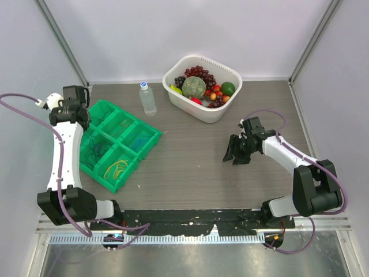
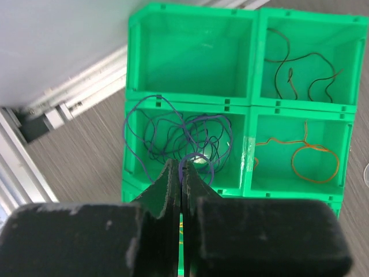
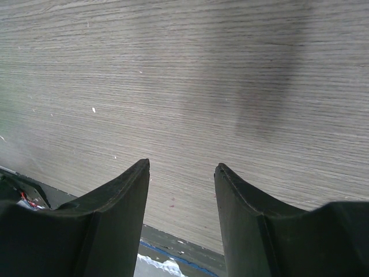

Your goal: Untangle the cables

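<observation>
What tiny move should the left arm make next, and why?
Probably lift the left end effector slowly. It is shut, apparently pinching a loop of the purple wire, which lies tangled with a dark wire in one compartment of the green tray; a gentle pull should show where they snag.

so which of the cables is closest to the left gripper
The purple cable: its tangled loops lie right at the tips of the shut left gripper. The dark brown cable and the orange cable lie well off to one side.
</observation>
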Tool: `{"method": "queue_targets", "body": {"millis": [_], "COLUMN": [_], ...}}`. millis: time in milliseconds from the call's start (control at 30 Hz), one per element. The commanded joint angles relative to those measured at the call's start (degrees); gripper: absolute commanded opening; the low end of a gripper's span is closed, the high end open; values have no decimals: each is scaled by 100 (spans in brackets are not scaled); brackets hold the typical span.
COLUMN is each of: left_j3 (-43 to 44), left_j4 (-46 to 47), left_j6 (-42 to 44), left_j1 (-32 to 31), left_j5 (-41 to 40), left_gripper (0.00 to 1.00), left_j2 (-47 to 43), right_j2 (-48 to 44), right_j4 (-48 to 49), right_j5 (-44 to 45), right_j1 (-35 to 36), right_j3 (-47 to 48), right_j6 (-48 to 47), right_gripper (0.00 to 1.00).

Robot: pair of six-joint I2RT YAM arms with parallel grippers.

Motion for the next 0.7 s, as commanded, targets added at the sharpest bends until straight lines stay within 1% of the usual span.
{"method": "queue_targets", "body": {"millis": [0, 100, 200, 467, 633, 667], "left_j3": [-502, -854, -1266, -1795, -1760, -1769], "left_j4": [508, 885, 1333, 1932, 1853, 1818], "left_j6": [-979, -1023, -927, -830, -838, -865], "left_j1": [122, 192, 228, 298, 307, 307], "left_j5": [155, 330, 296, 620, 857, 901], "left_gripper": [0, 0, 0, 0, 0, 5], "left_j2": [-139, -77, 54, 661, 837, 837], "right_j2": [-229, -246, -238, -343, -378, -404], "right_j4": [150, 141, 150, 27, -96, -131], "right_j5": [-22, 4, 22, 101, 136, 162], "right_j1": [-16, -16, -16, -7, -16, -16], "right_j3": [48, 56, 65, 153, 267, 276], "right_j6": [-75, -93, -102, -155, -181, -172], "right_gripper": [54, 54, 54, 54, 54, 54]}}
